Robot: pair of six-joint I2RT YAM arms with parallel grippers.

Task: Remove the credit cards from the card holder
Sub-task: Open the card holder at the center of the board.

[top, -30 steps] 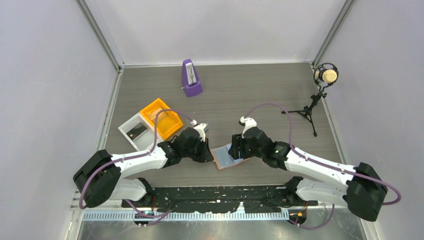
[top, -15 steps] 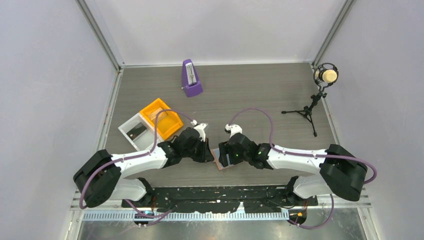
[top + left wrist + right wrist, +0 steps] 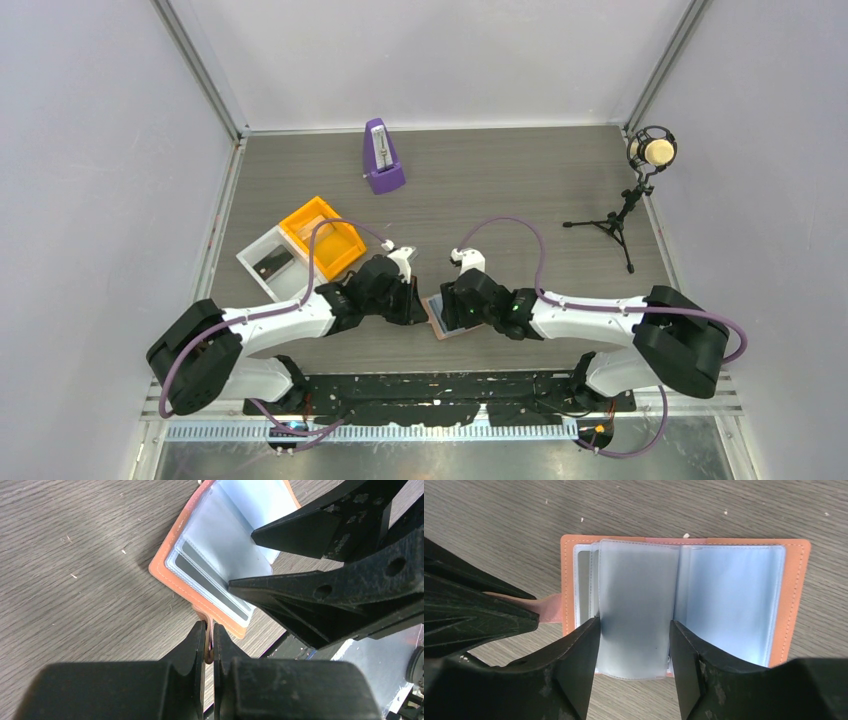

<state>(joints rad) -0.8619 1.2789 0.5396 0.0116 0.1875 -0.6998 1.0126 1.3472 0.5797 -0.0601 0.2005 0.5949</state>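
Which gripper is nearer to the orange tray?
Left. The left gripper is just right of the orange tray, shut on the tab of the card holder; the right gripper is farther right, over that holder.

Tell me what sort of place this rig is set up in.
Most likely a robotics lab test cell: a wood-grain table boxed in by plain white panels on aluminium frame posts, with a purple metronome and a microphone on a small tripod standing on it.

bright, even overhead light, soft shadows; wrist views blurred in the foreground.
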